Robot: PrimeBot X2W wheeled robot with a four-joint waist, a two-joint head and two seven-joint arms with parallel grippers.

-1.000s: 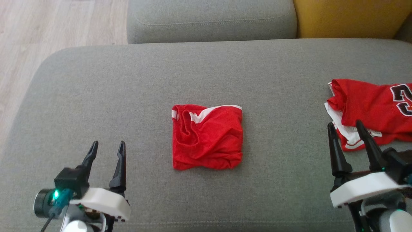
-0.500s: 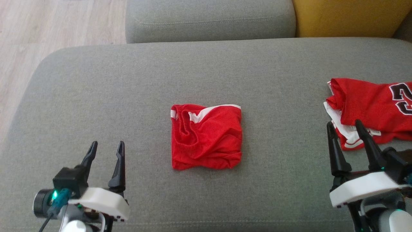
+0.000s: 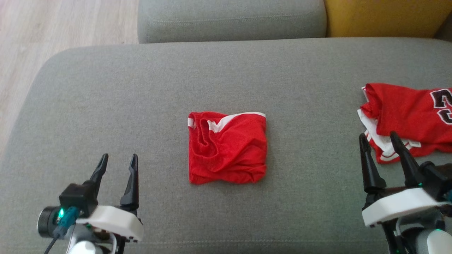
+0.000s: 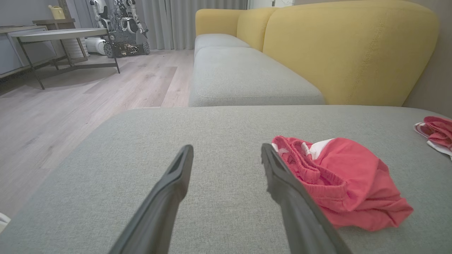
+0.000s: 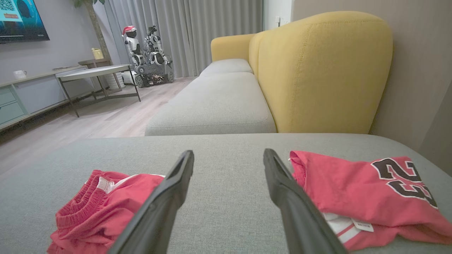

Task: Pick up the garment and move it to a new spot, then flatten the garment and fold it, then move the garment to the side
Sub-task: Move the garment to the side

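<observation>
At the lower left, the left gripper (image 3: 119, 157) hovers just above the grey cushion (image 3: 141, 88) with its two fingers spread wide and nothing between them. To its right, in the middle of the cushion, the red shorts (image 3: 227, 150) lie in a compact, roughly square bundle well apart from both grippers. The elastic waistband (image 3: 203, 135) is turned up along the left edge and there are rumples along the near edge. From the head view it is hard to say whether this is a loose fold or just a bunch. It would fit shorts waiting to be carried to a new spot and spread, or shorts already folded and waiting to go to the side. Either way the shorts need lifting, so a grip should take all the layers at once, low on an edge, and the lift should be slow so nothing slips out. Further right, the right gripper (image 3: 377, 135) is equally wide open and holds nothing. Just beyond its fingertips a red jersey (image 3: 406, 109) lies folded at the cushion's right side, and any reach should keep clear of it.
</observation>
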